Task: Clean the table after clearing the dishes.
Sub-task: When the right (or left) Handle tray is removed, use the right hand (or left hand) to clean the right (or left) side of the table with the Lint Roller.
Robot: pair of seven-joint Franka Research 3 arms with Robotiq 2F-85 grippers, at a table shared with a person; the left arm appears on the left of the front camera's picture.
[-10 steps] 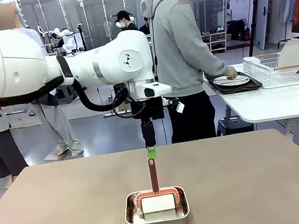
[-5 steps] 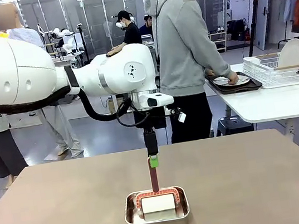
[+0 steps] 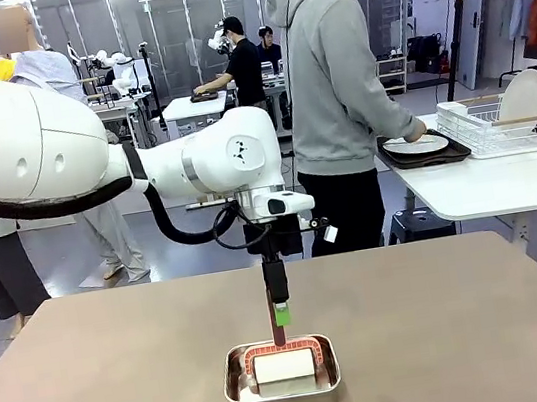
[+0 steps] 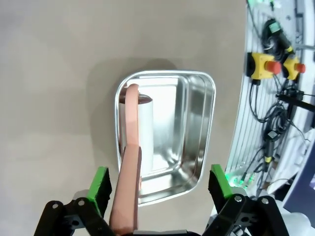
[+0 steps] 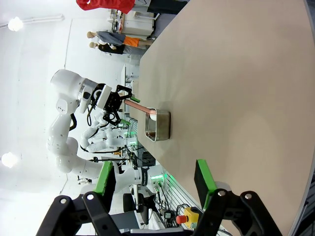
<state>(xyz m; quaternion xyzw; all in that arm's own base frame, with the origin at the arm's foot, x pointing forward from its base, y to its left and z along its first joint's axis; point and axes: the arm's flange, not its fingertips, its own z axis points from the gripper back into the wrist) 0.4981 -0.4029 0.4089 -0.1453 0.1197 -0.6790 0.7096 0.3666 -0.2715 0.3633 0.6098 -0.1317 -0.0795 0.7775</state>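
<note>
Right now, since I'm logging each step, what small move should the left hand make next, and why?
Probably close the left hand on the handle. Its open fingers straddle that red handle, which stands up from the roller lying in the pan, so a grip looks ready.

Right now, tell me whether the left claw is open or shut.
Open: the left claw has its pads wide apart, the roller handle between them.

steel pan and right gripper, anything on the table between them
Nothing: in the right wrist view, bare table runs from the steel pan to the right gripper.
</note>
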